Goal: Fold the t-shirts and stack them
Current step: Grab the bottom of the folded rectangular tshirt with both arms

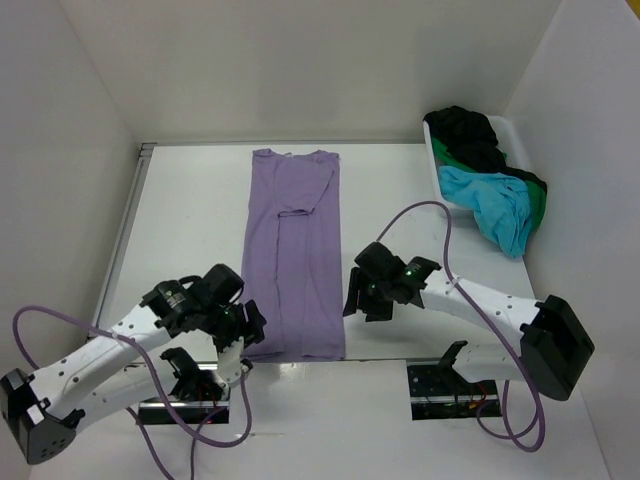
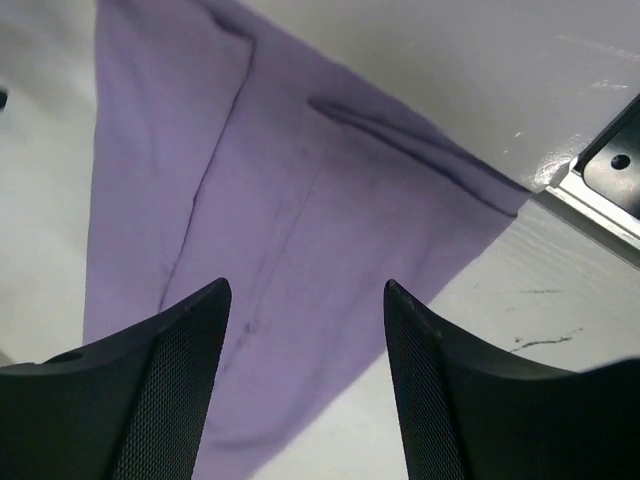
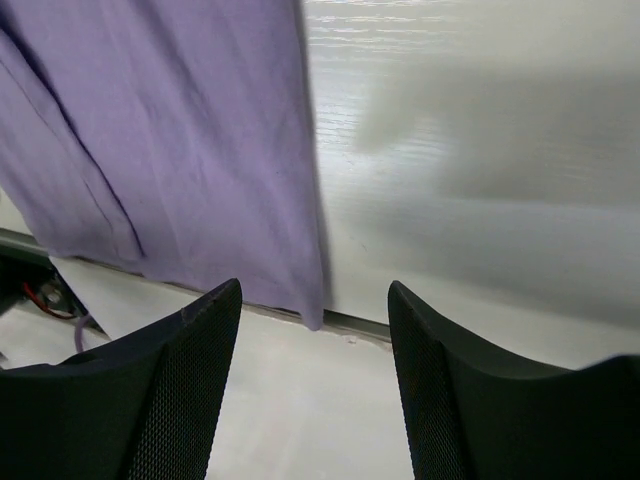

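Seen from above, your lavender shirt (image 1: 293, 255) lies flat on the smooth white table (image 1: 190, 220) as one long narrow strip with a sleeve folded inward. Its near hem is at the table's front edge. The left gripper (image 1: 248, 330) is at the hem's left corner and the right gripper (image 1: 350, 297) is just beside the strip's right edge. Far right, the white plastic bin (image 1: 512, 132) holds the black shirt (image 1: 465, 135), turquoise shirt (image 1: 495, 205) and green shirt (image 1: 537, 205), all crumpled together.

On your left wrist camera, the black mesh-faced fingers (image 2: 170, 400) stand apart and grip nothing, above soft creased purple cloth.

On the right wrist camera, the fingers (image 3: 180, 400) are likewise spread and empty, over the shirt's near corner.
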